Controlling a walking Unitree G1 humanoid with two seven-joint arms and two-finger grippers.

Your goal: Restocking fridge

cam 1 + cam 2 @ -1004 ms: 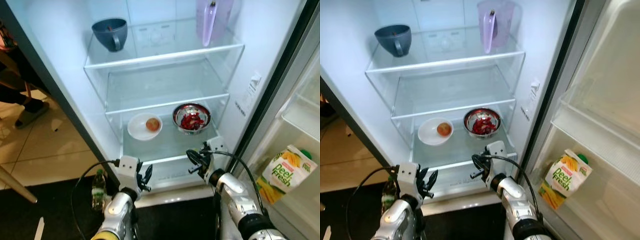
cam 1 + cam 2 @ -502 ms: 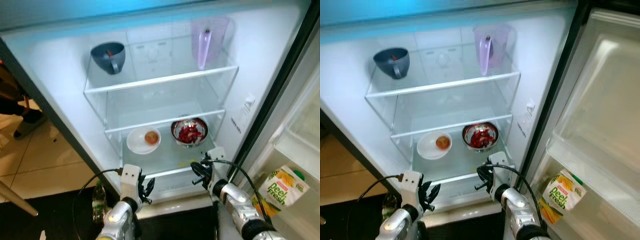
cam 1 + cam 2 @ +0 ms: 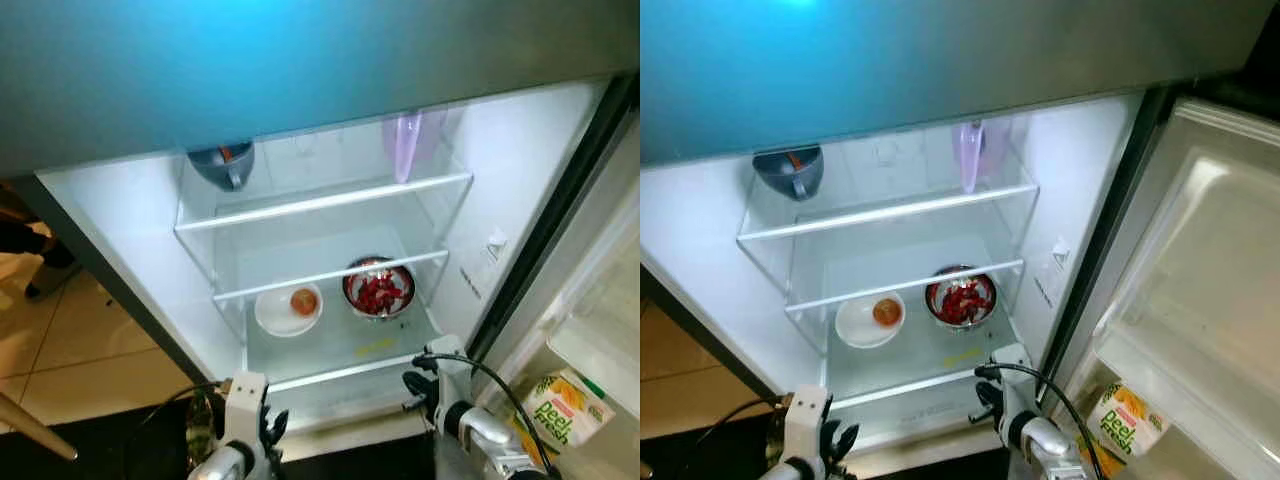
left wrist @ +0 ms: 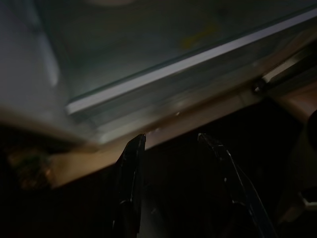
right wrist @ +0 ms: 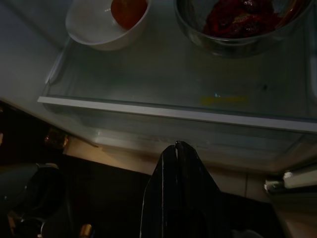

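While the fridge (image 3: 130, 250) stands wide open before me, both my claws hang low at its foot with nothing in them. My left claw (image 4: 173, 163) has its two fingers parted, empty, pointing at the front lip of the lowest glass shelf (image 3: 345, 372); my right claw (image 5: 177, 163) has its fingers pressed together, tips just short of that same shelf edge.

By my reckoning the restocking is only partly done. On the lowest shelf a white bowl (image 3: 287, 308) holding one round orange fruit (image 3: 304, 301) sits just beside a steel bowl (image 3: 379, 289) of red pieces. On the top shelf, a dark blue cup (image 3: 222, 163) stands at my left and a pale purple pitcher (image 3: 410, 143) at my right. The middle shelf between them is bare.

A juice carton (image 3: 561, 408), green and yellow with a fruit picture, lies tilted in the door bin at my right. A small bottle (image 3: 203, 424) stands on the dark floor by my left arm, outside the fridge, and looks like the next item to go in.
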